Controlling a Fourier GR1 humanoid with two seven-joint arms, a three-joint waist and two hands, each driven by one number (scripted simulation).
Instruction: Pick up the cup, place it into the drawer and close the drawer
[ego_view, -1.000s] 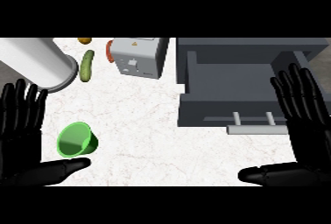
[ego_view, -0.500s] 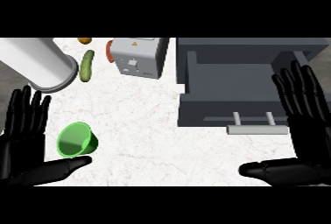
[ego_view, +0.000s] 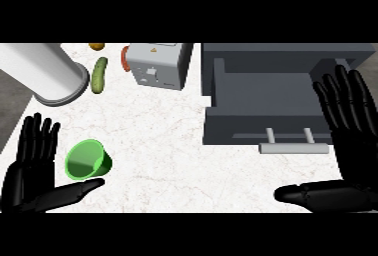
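Behind cup (ego_view: 88, 160): cucumber (ego_view: 99, 75), canister (ego_view: 46, 72).

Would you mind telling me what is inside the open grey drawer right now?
The open grey drawer shows only its bare grey floor. The green plastic cup lies outside on the white counter. The right hand covers the drawer's right edge.

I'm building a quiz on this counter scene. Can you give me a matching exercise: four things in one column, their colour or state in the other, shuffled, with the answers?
Things:
1. cup
2. drawer
3. cylinder
4. left hand

Descriptions:
A. grey, pulled open
B. black, fingers straight, beside the cup
C. green, lying tilted on the counter
D. white, at the far left corner

Pairs: 1-C, 2-A, 3-D, 4-B
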